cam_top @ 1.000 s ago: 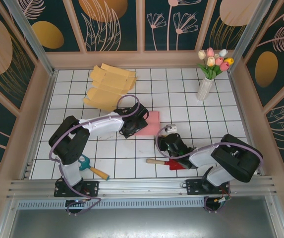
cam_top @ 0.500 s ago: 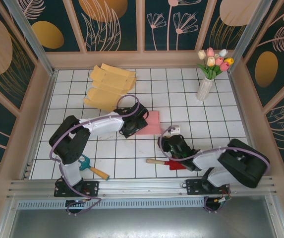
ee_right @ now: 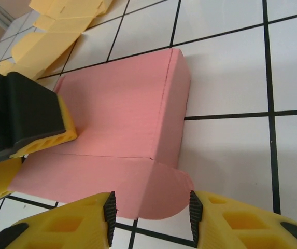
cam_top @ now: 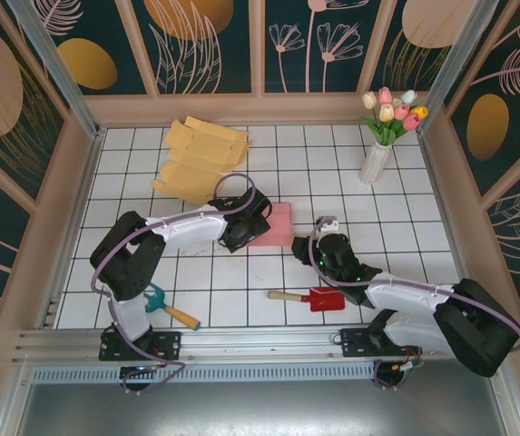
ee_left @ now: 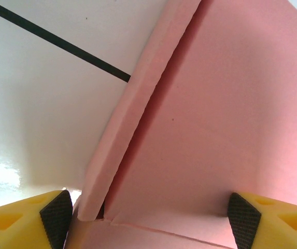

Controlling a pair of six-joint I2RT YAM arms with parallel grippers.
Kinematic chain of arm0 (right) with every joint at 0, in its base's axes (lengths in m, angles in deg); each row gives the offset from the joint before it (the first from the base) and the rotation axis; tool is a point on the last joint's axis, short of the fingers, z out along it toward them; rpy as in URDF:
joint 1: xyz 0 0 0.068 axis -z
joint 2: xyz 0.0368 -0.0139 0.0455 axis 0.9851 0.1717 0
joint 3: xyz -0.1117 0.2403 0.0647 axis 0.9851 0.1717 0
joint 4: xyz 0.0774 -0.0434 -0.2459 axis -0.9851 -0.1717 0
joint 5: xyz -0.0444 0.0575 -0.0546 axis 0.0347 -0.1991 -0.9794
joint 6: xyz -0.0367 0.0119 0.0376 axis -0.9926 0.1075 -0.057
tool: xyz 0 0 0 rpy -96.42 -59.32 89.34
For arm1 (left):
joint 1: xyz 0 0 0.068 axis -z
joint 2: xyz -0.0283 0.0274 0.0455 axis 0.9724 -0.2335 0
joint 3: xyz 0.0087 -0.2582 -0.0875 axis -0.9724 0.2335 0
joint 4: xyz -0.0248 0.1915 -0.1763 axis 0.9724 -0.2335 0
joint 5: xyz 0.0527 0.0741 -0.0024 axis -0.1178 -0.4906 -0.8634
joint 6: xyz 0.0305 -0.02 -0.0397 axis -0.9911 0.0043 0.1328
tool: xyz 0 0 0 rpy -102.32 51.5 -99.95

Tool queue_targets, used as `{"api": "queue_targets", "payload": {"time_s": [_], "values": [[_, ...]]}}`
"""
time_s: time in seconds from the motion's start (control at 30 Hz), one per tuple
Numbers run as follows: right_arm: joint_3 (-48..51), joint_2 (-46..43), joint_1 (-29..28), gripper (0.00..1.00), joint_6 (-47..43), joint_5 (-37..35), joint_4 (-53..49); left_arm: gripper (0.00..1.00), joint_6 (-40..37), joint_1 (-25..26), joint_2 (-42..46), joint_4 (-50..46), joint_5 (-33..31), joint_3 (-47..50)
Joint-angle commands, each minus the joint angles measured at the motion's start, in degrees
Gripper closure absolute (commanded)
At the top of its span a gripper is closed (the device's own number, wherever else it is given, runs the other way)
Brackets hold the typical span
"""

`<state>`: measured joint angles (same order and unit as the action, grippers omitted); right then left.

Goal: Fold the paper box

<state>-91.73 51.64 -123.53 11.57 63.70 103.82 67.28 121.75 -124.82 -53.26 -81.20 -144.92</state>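
Note:
The pink paper box [cam_top: 279, 225] lies partly folded in the middle of the tiled table. My left gripper [cam_top: 246, 227] is at its left edge, open wide. In the left wrist view [ee_left: 149, 220] one pad stands outside a raised side wall and the other over the flat panel [ee_left: 231, 104]. My right gripper [cam_top: 312, 245] comes in from the box's right near corner. Its jaws [ee_right: 152, 220] are open on either side of a rounded flap [ee_right: 169, 194] at the corner of the box [ee_right: 117, 114], not pinching it. A left finger [ee_right: 34, 124] rests on the box's top panel.
Flat yellow cardboard sheets [cam_top: 201, 159] lie at the back left. A white vase of tulips [cam_top: 377, 159] stands at the back right. A red toy shovel [cam_top: 309, 298] lies near the right arm, a teal-headed tool [cam_top: 169, 311] near the left base. Walls enclose the table.
My right arm has swung away from the red shovel up to the box's right near corner, and its jaws have widened. The left gripper and the box have stayed put.

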Motion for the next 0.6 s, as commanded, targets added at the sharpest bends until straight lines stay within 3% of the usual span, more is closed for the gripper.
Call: {"api": "queue_targets", "payload": {"time_s": [0.0,0.33,0.57], "values": [[-2.4,2.5,1.2,0.55,-1.5,5.1,0.2,0.2,0.3,-1.0,-3.3,-3.4,-1.9,1.8],[-5.5,12.3,2.6,0.52,-1.5,8.7,3.5,0.2,-0.4,-1.1,-3.3,-3.4,-1.8,1.5],[-4.6,13.1,2.9,0.53,-1.4,12.6,7.5,0.2,-0.4,-1.1,-3.7,-3.2,-1.7,1.5]]}}
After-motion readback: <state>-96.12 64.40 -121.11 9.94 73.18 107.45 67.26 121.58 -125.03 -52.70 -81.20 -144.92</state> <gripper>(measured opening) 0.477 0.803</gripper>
